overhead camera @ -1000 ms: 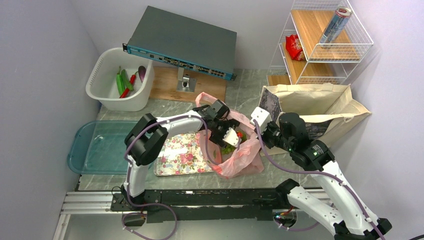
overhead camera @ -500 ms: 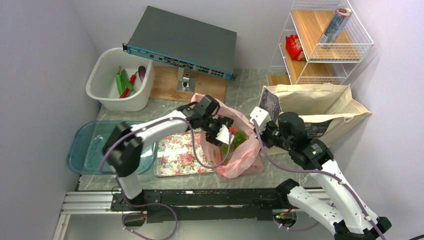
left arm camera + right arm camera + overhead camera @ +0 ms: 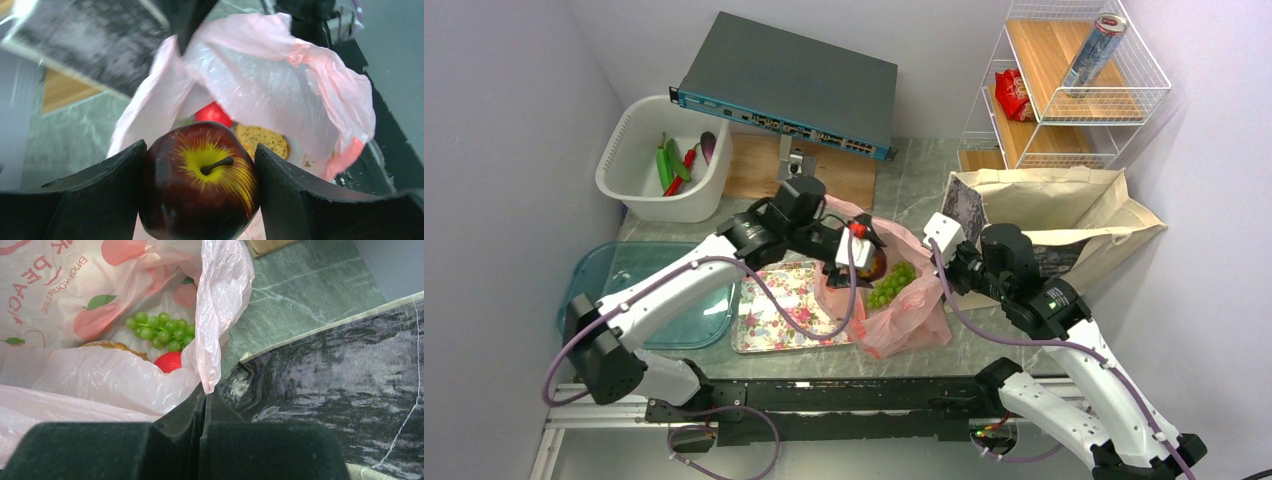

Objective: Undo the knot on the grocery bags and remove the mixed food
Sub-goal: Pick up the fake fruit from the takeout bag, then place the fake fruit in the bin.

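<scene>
The pink plastic bag (image 3: pixel 904 310) lies open beside the floral tray, and no knot shows on it. My left gripper (image 3: pixel 200 146) is shut on a dark red apple (image 3: pixel 200 190), which it holds just above the bag's mouth (image 3: pixel 872 264). Inside the bag lie green grapes (image 3: pixel 160 330), a brown bread slice (image 3: pixel 256 140) and a small red piece of food (image 3: pixel 169 361). My right gripper (image 3: pixel 205 389) is shut on the bag's right edge (image 3: pixel 217 305). It sits next to the beige tote (image 3: pixel 1074 215), close to the tote's dark panel (image 3: pixel 340 365).
A white basin (image 3: pixel 629 185) at the back left holds green and red peppers (image 3: pixel 667 165) and an eggplant (image 3: pixel 708 146). A blue tray (image 3: pixel 609 300) and a floral tray (image 3: pixel 779 305) lie to the left. The wire shelf (image 3: pixel 1064 110) holds a can and a red packet. A network switch (image 3: pixel 789 85) stands at the back.
My left gripper has come up and back out of the pink bag with the apple, and that arm has stretched out. The grapes now show. The right arm has not moved.
</scene>
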You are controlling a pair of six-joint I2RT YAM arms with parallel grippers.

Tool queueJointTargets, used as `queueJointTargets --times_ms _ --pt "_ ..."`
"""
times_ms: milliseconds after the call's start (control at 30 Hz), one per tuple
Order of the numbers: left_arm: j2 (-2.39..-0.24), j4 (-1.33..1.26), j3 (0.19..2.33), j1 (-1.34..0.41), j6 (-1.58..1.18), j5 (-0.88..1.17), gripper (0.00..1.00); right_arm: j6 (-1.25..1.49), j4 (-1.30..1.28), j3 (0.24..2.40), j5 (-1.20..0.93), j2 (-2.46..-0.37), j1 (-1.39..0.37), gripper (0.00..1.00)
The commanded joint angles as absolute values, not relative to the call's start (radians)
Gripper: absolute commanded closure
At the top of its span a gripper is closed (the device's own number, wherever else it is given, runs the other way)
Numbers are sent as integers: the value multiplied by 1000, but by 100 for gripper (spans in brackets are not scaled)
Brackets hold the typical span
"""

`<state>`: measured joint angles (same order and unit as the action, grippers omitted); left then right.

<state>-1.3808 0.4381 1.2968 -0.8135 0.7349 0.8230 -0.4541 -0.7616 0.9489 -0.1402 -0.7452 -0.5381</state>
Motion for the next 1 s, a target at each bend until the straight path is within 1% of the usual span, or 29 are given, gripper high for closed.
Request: queueJointTargets --times_ms 0,100,167,233,333,433,467,567,633,733,800,867,967 --pt "-1197 490 1360 -659 445 871 77 -475 -746 953 -149 -720 -536 100" --pt "-1088 681 1352 -483 474 855 75 -482 -755 956 -145 -712 -536 100" --pt "-1014 808 1319 -331 513 852 75 -486 -765 961 -142 -711 -535 100" --pt "-931 899 1229 -170 544 803 74 -497 -777 965 -146 -709 -535 100" --pt "-820 989 1069 20 619 700 74 -514 -792 971 -171 -714 -535 100" --pt "-801 976 918 162 691 551 73 -522 -791 973 -198 -722 -536 100" --pt "-816 960 880 195 716 479 73 -526 -789 973 -210 -726 -537 100" --pt "-884 870 812 275 782 386 70 -533 -788 985 -244 -744 -536 100" --pt "-929 812 803 319 797 379 62 -536 -795 1001 -262 -757 -536 100" --pt "-991 799 822 331 855 392 34 -555 -829 1030 -299 -776 -537 100" --pt "-993 833 823 331 947 446 19 -575 -873 1048 -338 -786 -537 100" --pt "-968 872 815 331 1050 497 2 -602 -940 1062 -380 -796 -538 100" --pt "-926 951 847 331 1179 585 1 -664 -1057 1073 -421 -804 -541 100"
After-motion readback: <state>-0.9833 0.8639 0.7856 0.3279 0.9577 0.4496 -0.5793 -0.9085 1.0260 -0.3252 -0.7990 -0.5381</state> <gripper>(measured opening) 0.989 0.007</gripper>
